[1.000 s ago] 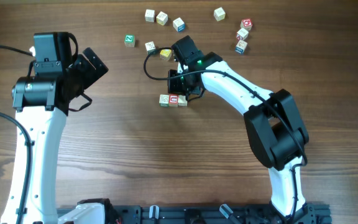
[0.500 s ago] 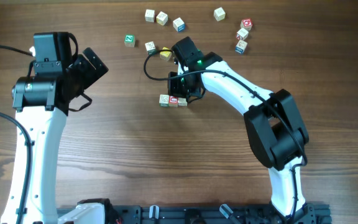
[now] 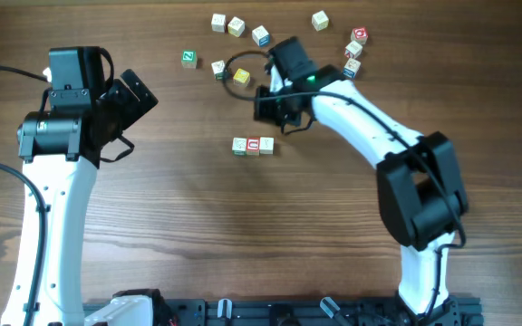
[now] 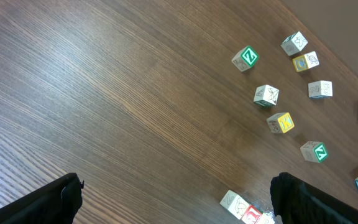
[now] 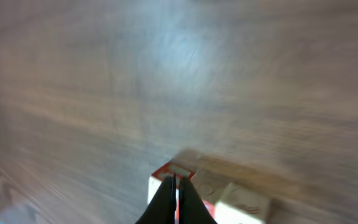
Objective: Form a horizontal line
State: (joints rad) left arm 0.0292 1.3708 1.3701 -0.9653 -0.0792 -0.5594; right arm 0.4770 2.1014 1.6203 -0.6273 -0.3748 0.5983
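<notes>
The horizontal line (image 3: 253, 145) is a row of three touching cubes on the wood table: pale with green on the left, red-faced in the middle, pale white on the right. It also shows at the bottom of the left wrist view (image 4: 246, 210) and, blurred, in the right wrist view (image 5: 213, 190). My right gripper (image 3: 270, 110) is shut and empty, a little behind and right of the row; its fingertips (image 5: 174, 182) sit in front of the red cube in its own view. My left gripper (image 4: 176, 202) is open and empty, far left of the row.
Loose cubes lie behind the row: a green-faced one (image 3: 188, 58), a pale one (image 3: 218, 67), a yellow one (image 3: 241, 77), several along the back edge (image 3: 236, 26), and a cluster at the back right (image 3: 353, 50). A black cable loop (image 3: 234, 68) lies near the yellow cube.
My right gripper has pulled back from the row, moving away and to the right. The three cubes stay in place, now uncovered. The left arm has not moved.
</notes>
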